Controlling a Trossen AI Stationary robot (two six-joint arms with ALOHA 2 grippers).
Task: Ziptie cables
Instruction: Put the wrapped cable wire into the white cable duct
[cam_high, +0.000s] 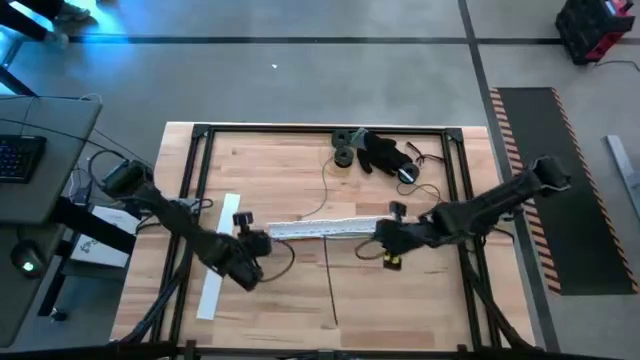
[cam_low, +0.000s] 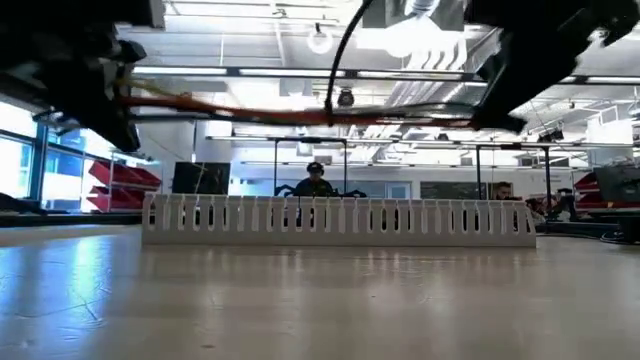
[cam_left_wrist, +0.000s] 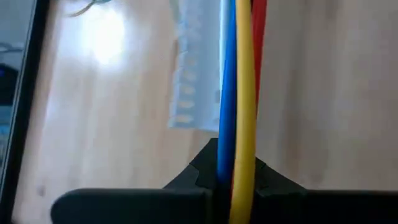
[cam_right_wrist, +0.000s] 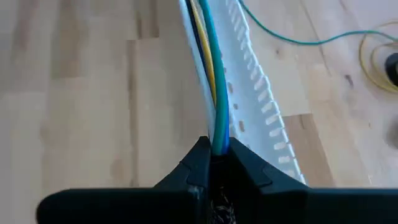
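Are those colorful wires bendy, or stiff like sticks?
Probably bendy. In the low view the cables hang above the duct, stretched between the left tool and the right tool, each clamped on one end, with a slight sag. They look thin, so likely light. Let go of one end and they'd likely droop.

High looks straight down, low level — all 4 share the duct (cam_high: 325, 229).
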